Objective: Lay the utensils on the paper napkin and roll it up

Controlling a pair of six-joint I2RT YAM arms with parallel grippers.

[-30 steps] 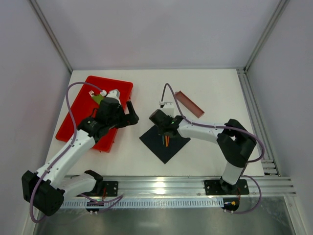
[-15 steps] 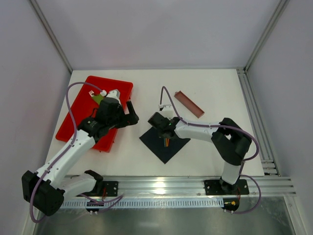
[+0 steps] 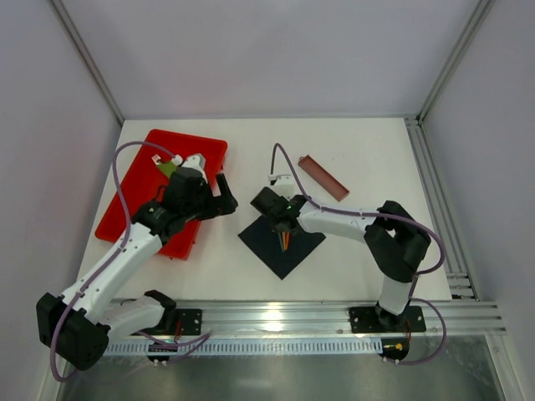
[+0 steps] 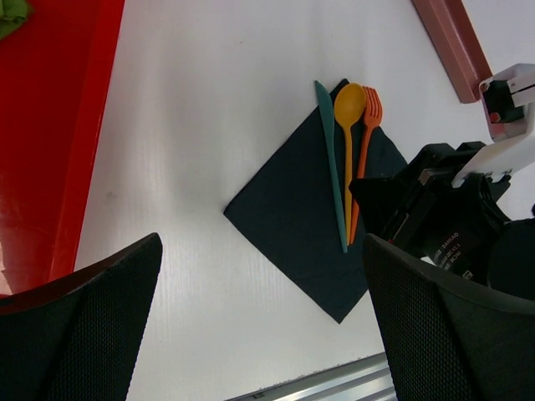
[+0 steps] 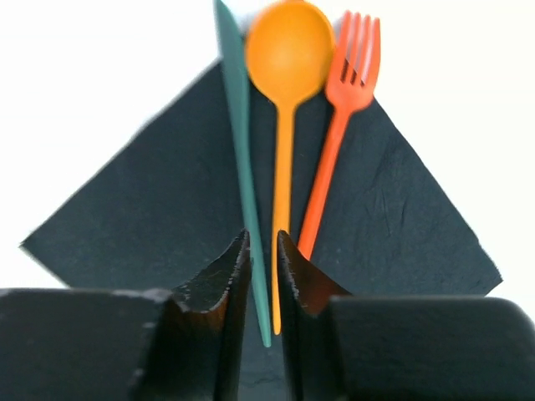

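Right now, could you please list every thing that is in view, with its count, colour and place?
paper napkin: one, black, table centre
knife: one, teal, on napkin
spoon: one, yellow-orange, on napkin, between knife and fork
fork: one, orange, on napkin
tray: one, red, table's left
green piece: one, in red tray
narrow tray: one, brown, beyond napkin
table: one, white
left end effector: black, open, at red tray's edge
right end effector: black, jaws slightly apart, above utensil handles
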